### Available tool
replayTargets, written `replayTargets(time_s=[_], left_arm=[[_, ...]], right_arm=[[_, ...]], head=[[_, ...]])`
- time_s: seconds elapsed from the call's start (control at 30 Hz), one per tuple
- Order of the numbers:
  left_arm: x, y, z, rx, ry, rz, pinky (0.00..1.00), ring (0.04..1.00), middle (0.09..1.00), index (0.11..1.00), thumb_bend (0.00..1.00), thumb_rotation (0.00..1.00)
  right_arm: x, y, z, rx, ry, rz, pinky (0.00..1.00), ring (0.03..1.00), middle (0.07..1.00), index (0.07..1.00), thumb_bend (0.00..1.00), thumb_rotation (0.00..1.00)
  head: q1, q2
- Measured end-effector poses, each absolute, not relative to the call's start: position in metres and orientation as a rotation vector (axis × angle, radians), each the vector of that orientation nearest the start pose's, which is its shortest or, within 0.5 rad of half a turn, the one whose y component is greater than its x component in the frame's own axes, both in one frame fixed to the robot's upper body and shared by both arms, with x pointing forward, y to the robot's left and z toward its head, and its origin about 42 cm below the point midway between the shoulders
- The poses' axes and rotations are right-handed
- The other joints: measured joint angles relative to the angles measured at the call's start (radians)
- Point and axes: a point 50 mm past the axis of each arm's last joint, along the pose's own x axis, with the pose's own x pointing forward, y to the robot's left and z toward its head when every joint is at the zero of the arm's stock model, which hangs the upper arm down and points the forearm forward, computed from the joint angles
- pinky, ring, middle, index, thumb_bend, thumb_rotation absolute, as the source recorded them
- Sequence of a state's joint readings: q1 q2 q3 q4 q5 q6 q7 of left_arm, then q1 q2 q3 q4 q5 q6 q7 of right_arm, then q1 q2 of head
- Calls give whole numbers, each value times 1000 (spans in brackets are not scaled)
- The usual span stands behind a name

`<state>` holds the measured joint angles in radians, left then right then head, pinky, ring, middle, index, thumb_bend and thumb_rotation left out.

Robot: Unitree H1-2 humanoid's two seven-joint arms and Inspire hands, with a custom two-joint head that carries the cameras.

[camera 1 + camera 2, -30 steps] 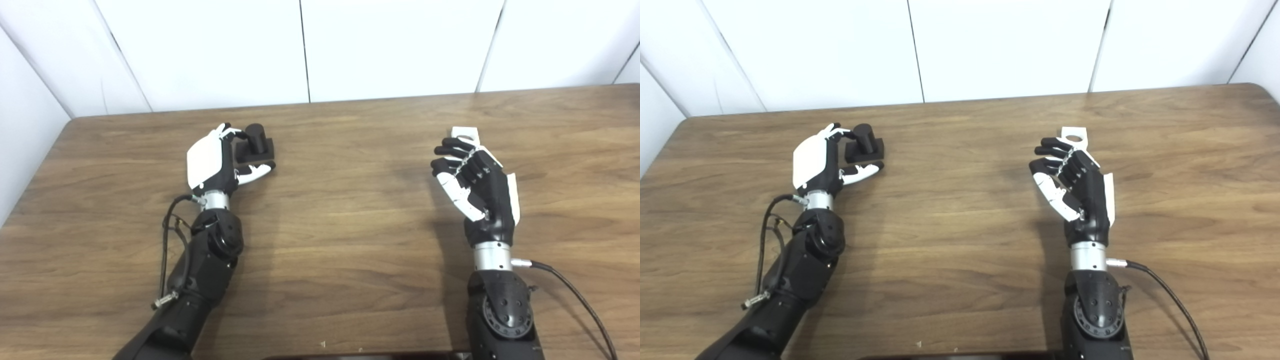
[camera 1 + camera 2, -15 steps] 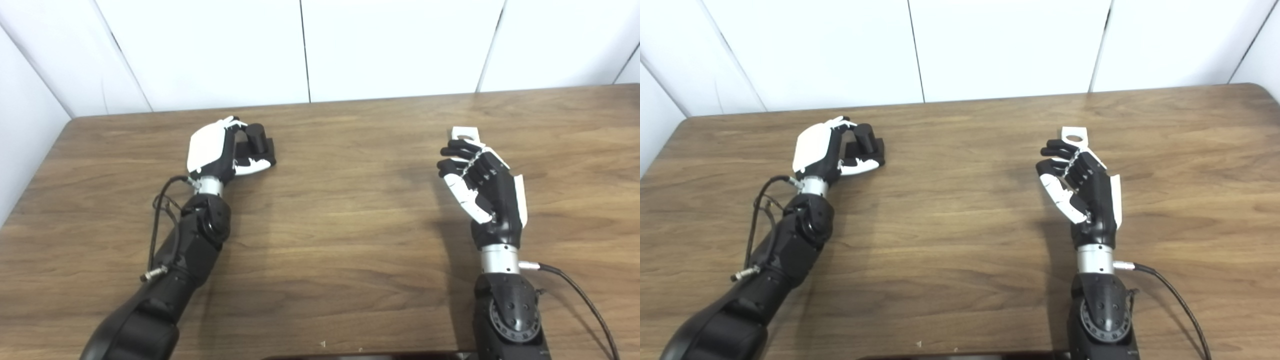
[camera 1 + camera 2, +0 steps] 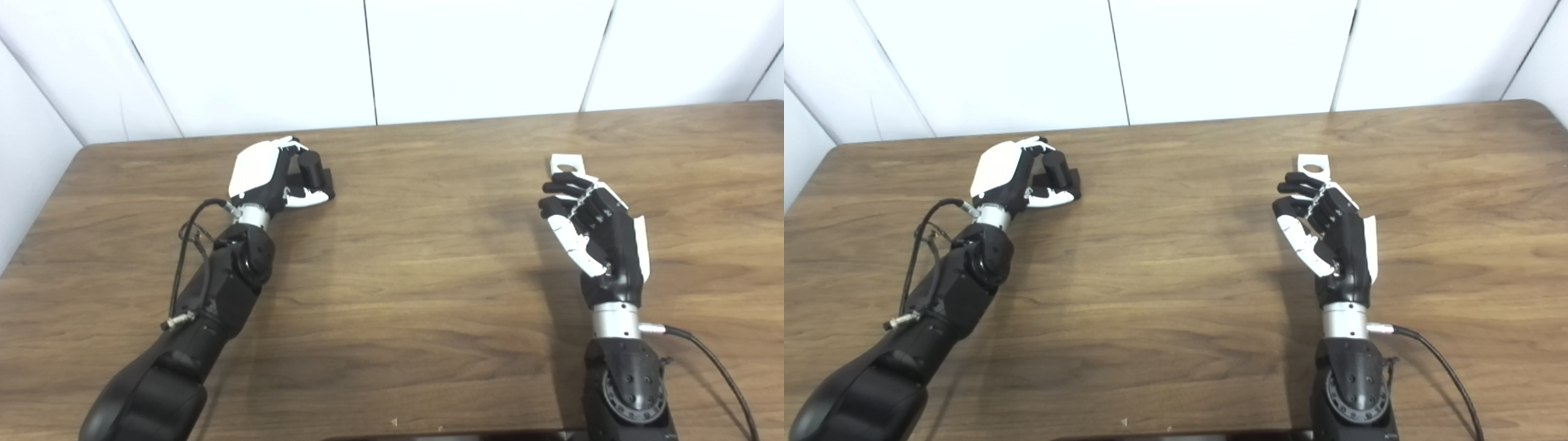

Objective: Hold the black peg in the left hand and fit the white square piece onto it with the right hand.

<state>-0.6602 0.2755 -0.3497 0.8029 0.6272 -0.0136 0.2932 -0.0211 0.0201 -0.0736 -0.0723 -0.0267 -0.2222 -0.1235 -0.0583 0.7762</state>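
Both hands are out on the wooden tabletop [image 3: 404,257], each at its own part. Toward the far left corner, the left hand [image 3: 260,177] curls around the black peg [image 3: 311,168], which stands on its square black base on the wood; fingers hook round the far side and the white thumb lies along the near edge of the base. It looks like a closing grip, but whether it is truly clamped I cannot tell from here, as the base appears to sit flat on the table. Over toward the far right, the white square piece [image 3: 566,164] lies flat, its round hole facing up, well apart from the peg. The right hand [image 3: 591,223] hovers just on its near side, palm turned inward, fingers loosely curled and apart, holding nothing; the fingertips seem to reach the piece's near edge, though contact is hard to call. So this reads as the pick-up stage on both sides, with the fitting itself not begun. To do it well, the left hand wants a firm hold low on the base, leaving the post clear and upright. The right hand should pinch the white piece by its outer edges, keeping fingers off the hole, or the peg has nowhere to go. A thin flat part on smooth wood may slide away under a careless push.
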Motion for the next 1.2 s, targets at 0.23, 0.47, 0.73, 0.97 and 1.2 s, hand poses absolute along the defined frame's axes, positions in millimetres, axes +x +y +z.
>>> replayTargets(time_s=[0.23,0.47,0.73,0.97,1.2], left_arm=[[473,237,132,1116,-86,-47,713,890,864,600,704,108],[474,237,132,1120,-90,-49,710,884,854,499,533,67],[475,243,139,1156,-85,-65,723,880,860,495,512,73],[475,247,141,1166,-71,-76,716,887,866,496,512,79],[474,250,144,1178,-65,-85,723,884,864,495,512,77]], right_arm=[[286,-228,136,4,-316,-191,511,551,614,626,446,380],[286,-228,136,4,-317,-192,517,551,614,623,454,396],[287,-229,136,10,-317,-194,501,547,614,618,442,379],[287,-229,136,8,-317,-194,501,552,617,618,431,368],[287,-230,137,14,-319,-194,505,548,618,622,430,368]], head=[[0,2],[6,0],[18,-2],[20,0],[25,3]])
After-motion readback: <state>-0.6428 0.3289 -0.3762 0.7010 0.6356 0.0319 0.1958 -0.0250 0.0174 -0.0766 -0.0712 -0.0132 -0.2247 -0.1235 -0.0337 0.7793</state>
